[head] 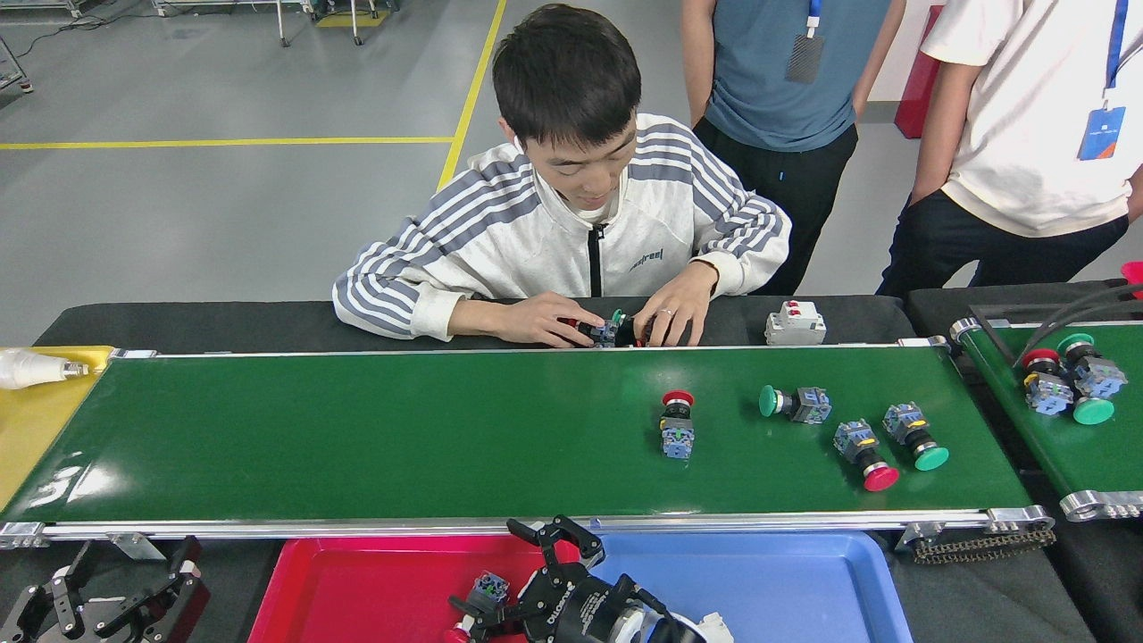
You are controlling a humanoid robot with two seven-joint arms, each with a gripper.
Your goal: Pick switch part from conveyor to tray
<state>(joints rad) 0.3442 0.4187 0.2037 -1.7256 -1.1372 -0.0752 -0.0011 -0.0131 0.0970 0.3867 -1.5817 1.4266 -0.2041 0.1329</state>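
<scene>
The conveyor [357, 438] runs left to right across the view. On its right half lie a red-capped switch part [677, 422], a green-capped one [793, 403], another red one [864, 455] and another green one [913, 437]. My right gripper [496, 577] hangs low over the red tray [357, 589], at its right end. It is letting go of a red-capped switch part [488, 588], whose cap sits at the bottom edge of the view. My left gripper [120, 594] rests open at the bottom left, below the belt.
A blue tray [804, 589] sits right of the red one. A seated person's hands [545, 320] work on parts at the belt's far edge, near a white breaker [795, 323]. A second belt [1089, 446] at right carries more switch parts. Two people stand behind.
</scene>
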